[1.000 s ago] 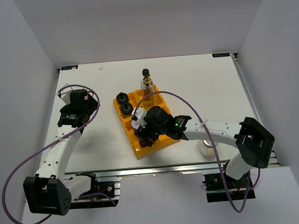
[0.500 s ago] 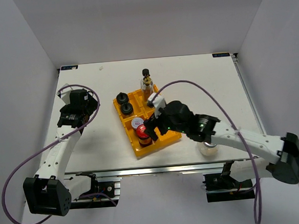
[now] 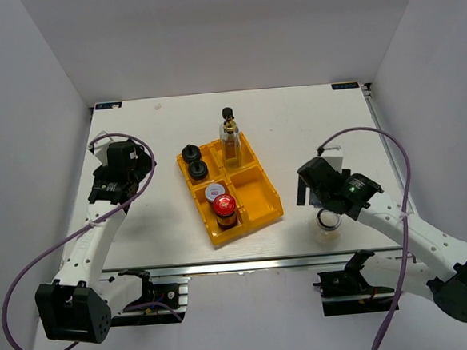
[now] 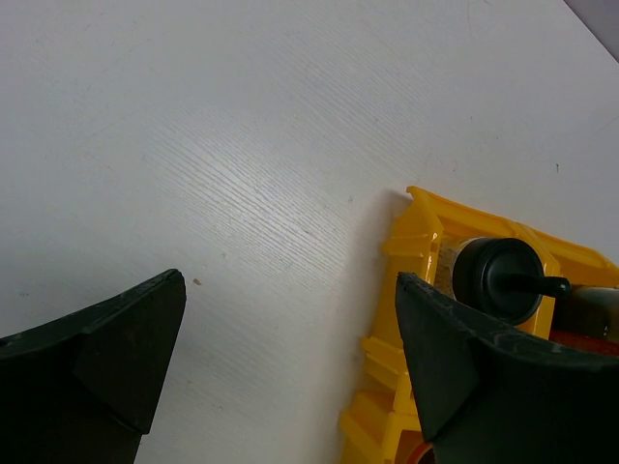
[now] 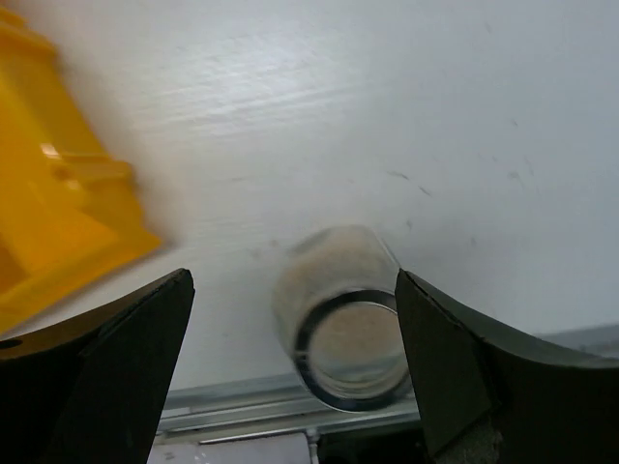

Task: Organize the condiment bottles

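The yellow tray [image 3: 259,199] holds two black-lidded jars [image 3: 194,162] at its back left. The tall clear gold-topped bottle [image 3: 230,143] stands at its back right, and a black cap [image 3: 227,113] shows at its very top. The white-lidded jar [image 3: 214,191] and the red-lidded jar [image 3: 224,208] stand at the front left. The silver-lidded jar [image 3: 327,223] stands on the table right of the tray. My right gripper [image 3: 316,205] is open above it, and the jar [image 5: 353,329] lies below the open fingers [image 5: 116,367]. My left gripper [image 3: 141,172] is open and empty, left of the tray [image 4: 406,290].
The tray's front right compartment [image 3: 255,196] holds nothing. The silver-lidded jar stands close to the table's front edge with its metal rail [image 5: 251,411]. A black-capped bottle [image 4: 501,278] shows in the tray in the left wrist view.
My right gripper has let go of the red-lidded jar in the tray's front left compartment and swung right to above the silver-lidded jar. The left arm has barely moved.
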Motion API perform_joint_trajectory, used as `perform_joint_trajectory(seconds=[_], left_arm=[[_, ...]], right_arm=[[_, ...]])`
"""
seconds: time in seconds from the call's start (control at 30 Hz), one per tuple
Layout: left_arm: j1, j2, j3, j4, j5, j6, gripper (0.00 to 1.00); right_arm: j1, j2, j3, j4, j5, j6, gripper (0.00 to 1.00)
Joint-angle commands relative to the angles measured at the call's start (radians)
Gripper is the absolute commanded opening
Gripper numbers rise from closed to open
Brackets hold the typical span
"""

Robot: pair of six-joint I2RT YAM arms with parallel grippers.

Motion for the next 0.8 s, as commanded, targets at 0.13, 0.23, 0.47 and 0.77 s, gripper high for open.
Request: perform_joint_trajectory(seconds=[0.13, 0.23, 0.47, 0.77], left_arm=[[0.004, -0.004, -0.013, 0.034, 0.026, 0.013, 0.98], [0.004, -0.006, -0.019, 0.040, 0.028, 0.013, 0.98], [0.004, 0.002, -0.031, 0.053, 0.048, 0.019, 0.98], [0.004, 0.004, -0.034, 0.053, 0.043, 0.016, 0.98]], right_arm=[[-0.117, -0.086, -0.123, -0.127, -0.049, 0.119, 0.89], [-0.132, -0.115, -0.163, -0.103, -0.083, 0.101, 0.89], [-0.166, -0.142, -0.243, -0.017, -0.192, 0.057, 0.89], [-0.171, -0.178, -0.245, -0.011, -0.123, 0.075, 0.68]])
